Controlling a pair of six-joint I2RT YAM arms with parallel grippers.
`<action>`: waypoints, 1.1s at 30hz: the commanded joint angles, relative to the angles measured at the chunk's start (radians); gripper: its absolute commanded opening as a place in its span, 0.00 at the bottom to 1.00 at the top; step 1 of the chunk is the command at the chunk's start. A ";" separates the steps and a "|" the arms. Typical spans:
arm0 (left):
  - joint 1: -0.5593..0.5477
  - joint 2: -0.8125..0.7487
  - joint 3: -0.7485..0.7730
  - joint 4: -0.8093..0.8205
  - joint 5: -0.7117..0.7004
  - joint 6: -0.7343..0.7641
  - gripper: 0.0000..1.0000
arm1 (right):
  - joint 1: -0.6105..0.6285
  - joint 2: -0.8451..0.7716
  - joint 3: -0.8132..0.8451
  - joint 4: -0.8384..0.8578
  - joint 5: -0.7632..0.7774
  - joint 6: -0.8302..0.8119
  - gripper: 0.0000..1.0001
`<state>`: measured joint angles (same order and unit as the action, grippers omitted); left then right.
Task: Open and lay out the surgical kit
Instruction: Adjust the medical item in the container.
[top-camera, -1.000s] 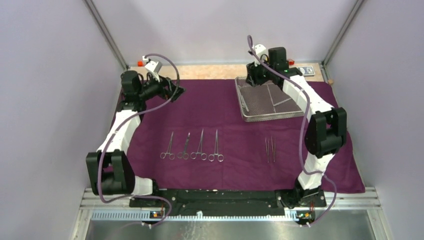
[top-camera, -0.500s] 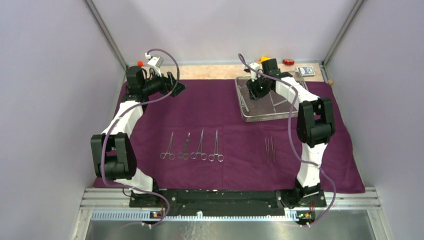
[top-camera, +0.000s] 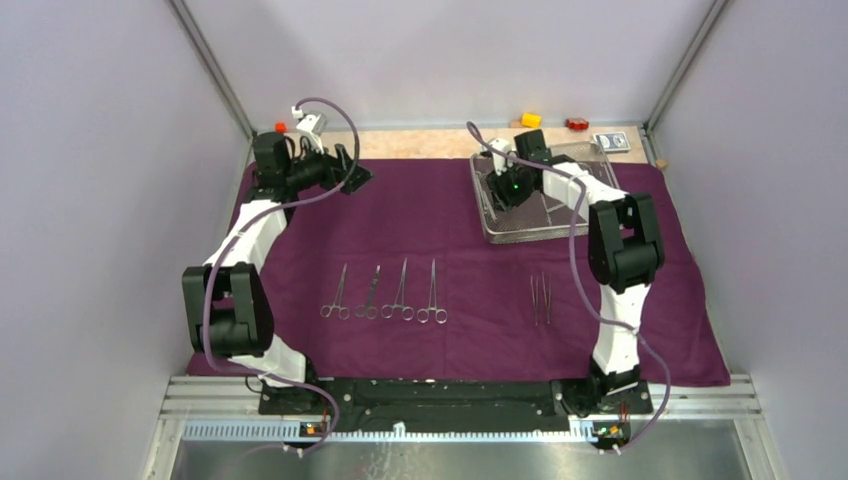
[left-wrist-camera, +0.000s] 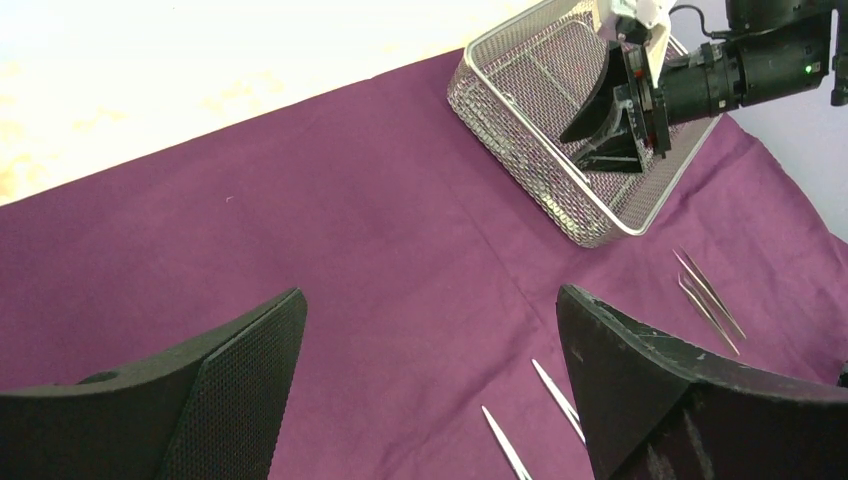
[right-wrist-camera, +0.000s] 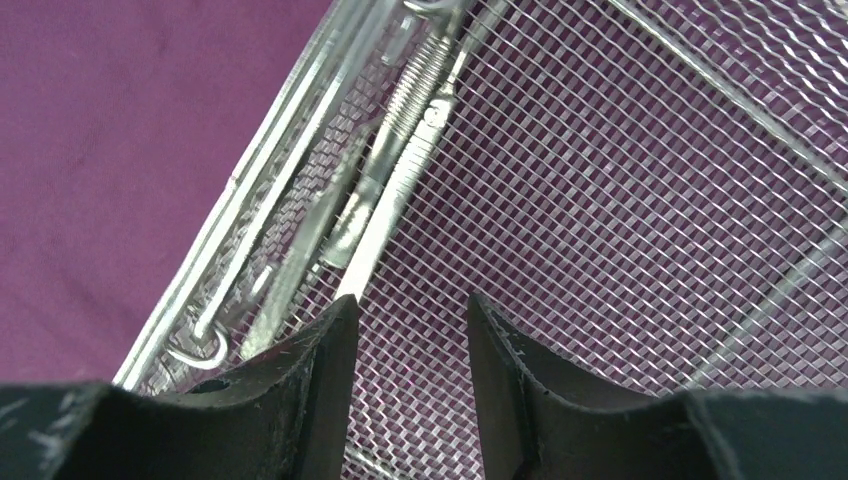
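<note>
Tray (left-wrist-camera: 515, 150) risk: your right pincer (right-wrist-camera: 410, 310), part-open and empty, may snag mesh beside the steel instruments (right-wrist-camera: 400, 170).
Left pincer (left-wrist-camera: 430, 320): wide, empty.

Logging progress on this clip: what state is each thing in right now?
Purple cloth wrap: unfolded, spread flat.
Mesh tray: upright on cloth, steel instruments lying inside.
Four clamps: laid in a row on cloth.
Two tweezers: laid side by side on cloth.
Left tool: open, empty.
Right tool: open, empty, inside tray.
</note>
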<state>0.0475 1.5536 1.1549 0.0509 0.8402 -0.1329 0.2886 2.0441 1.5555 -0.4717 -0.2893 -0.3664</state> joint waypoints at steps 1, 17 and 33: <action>-0.003 0.024 0.039 0.003 0.010 -0.002 0.99 | 0.038 0.009 -0.028 0.075 0.000 -0.005 0.44; -0.001 0.041 0.035 0.009 0.024 -0.015 0.99 | 0.093 0.050 -0.105 0.188 0.169 -0.035 0.44; -0.001 0.048 0.044 0.015 0.058 -0.028 0.99 | 0.071 0.047 -0.054 0.115 0.219 -0.016 0.10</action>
<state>0.0467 1.6131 1.1603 0.0334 0.8696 -0.1562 0.3847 2.0693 1.4700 -0.3065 -0.1333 -0.3820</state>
